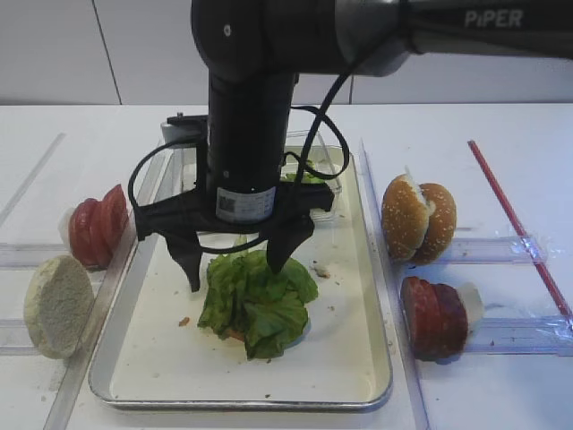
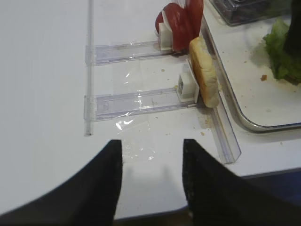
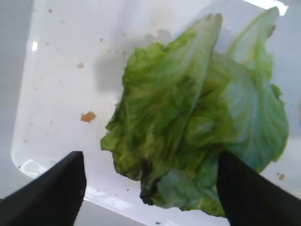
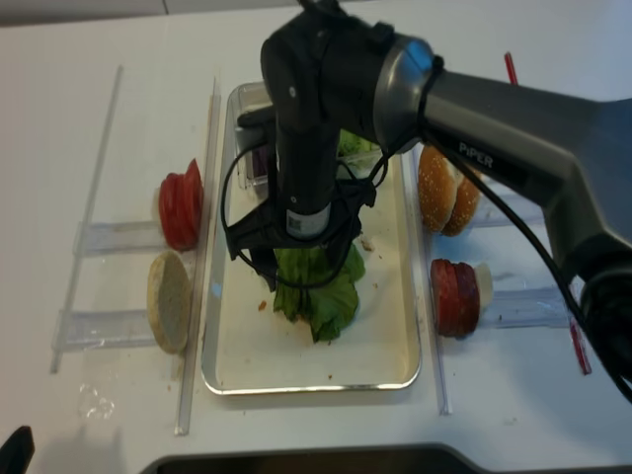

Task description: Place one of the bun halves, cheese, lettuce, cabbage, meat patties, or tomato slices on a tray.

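The green lettuce [image 1: 255, 305] lies on the cream tray [image 1: 161, 358], over something small and brownish at its base. My right gripper [image 1: 235, 273] hangs just above it, open, with the fingers spread to either side of the leaves. In the right wrist view the lettuce [image 3: 188, 117] fills the space between the two dark fingers, and the right finger [image 3: 244, 193] overlaps its edge. My left gripper [image 2: 153, 155] is open and holds nothing, well above the table's front left corner. No cheese shows.
A bun half [image 1: 55, 305] and tomato slices [image 1: 97, 226] stand in clear racks left of the tray. Bun halves [image 1: 418, 219] and dark red meat patties stand on its right. A clear box [image 1: 313, 170] with a purple clump [image 4: 259, 161] sits at the tray's back. A red stick [image 1: 515, 219] lies far right.
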